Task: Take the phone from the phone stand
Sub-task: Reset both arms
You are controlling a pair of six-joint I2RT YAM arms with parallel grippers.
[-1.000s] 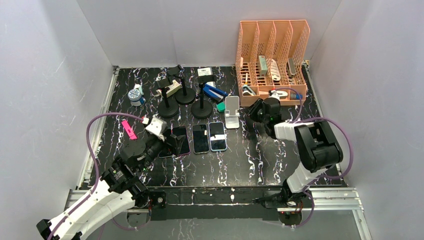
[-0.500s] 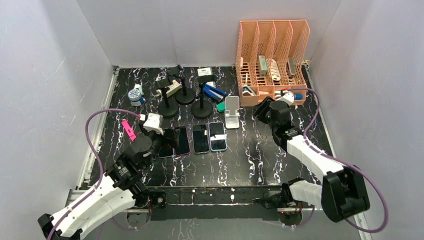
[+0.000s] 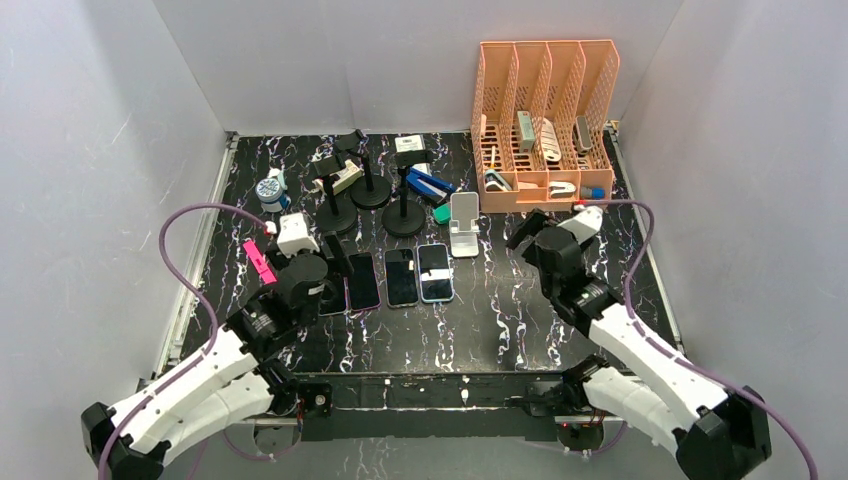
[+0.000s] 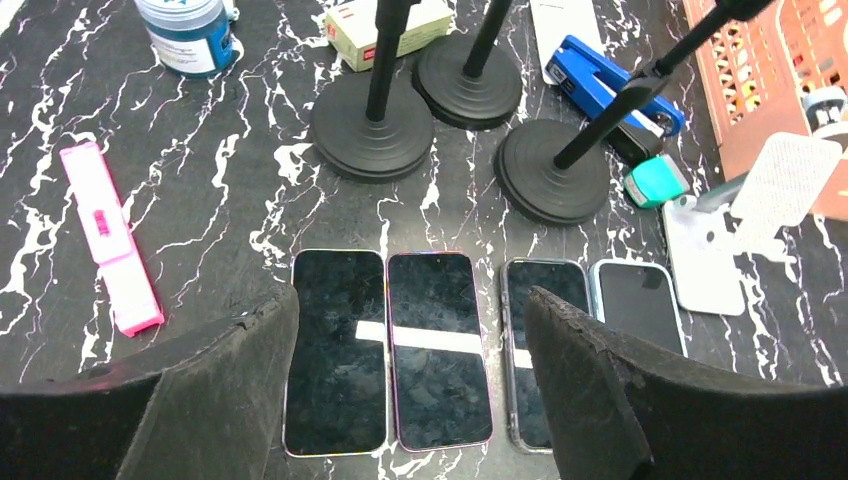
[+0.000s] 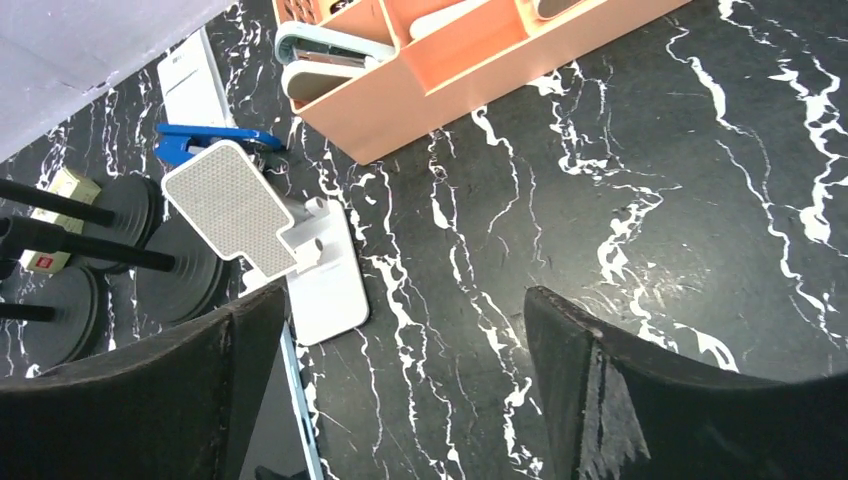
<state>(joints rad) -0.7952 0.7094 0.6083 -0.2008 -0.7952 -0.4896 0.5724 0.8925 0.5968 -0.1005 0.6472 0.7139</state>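
Note:
The white phone stand stands empty behind a row of several phones lying flat on the black marble table. The rightmost, blue-edged phone lies just in front of the stand. My right gripper hovers open to the right of the stand, with only bare table between its fingers. Over the left end of the row my left gripper is open, and a pink-edged phone shows between its fingers.
Three black round-base pole stands stand behind the phones. An orange desk organizer sits at the back right. A blue stapler, a teal item, a blue-lidded jar and a pink bar lie around.
The right gripper has opened wide while its arm rose and drew back to the front right. The left arm has drawn back slightly. The phones have not moved.

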